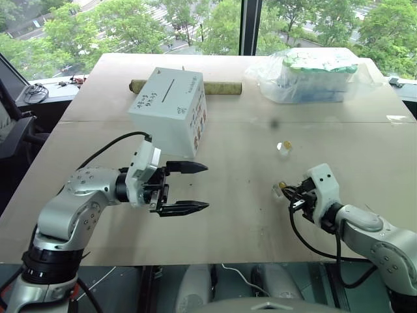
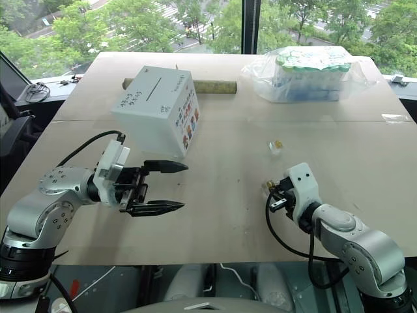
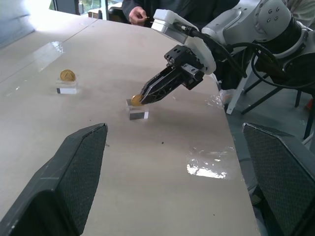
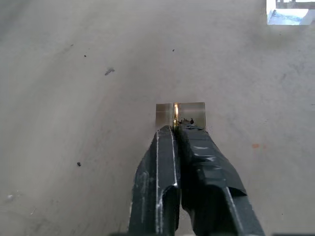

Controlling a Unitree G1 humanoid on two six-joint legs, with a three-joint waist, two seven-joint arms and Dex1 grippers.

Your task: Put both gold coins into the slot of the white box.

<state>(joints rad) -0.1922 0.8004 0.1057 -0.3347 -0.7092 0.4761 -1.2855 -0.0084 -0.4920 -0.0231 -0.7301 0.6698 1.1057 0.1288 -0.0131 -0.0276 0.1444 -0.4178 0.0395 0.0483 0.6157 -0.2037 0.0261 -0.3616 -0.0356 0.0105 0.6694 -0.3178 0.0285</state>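
Gold glints at the tips of the right gripper [image 3: 139, 101], whose black fingers are pressed together on the near coin [image 3: 136, 100]. That arm reaches in low from the right, wrist bent so the fingers slant down toward the table [image 1: 234, 215]. The coin stands on edge in a small clear plastic holder [image 3: 138, 111] resting on the tabletop; in the right wrist view it shows as a thin bright sliver right at the closed fingertips, with the holder just past them.

The second gold coin [image 3: 67, 75] stands upright in its own clear holder [image 3: 66, 87], farther out on the table and apart from both grippers.

The left gripper [image 1: 192, 188] hangs level above the table, pointing toward the robot's right, its two fingers spread wide with nothing between them. The white box [image 1: 170, 109] sits just beyond it, tilted, with a dark slot [image 1: 168, 89] across its top, dark handwriting on either side of the slot and small colourful pictures on the side facing right. It is well apart from the right gripper and both coins.
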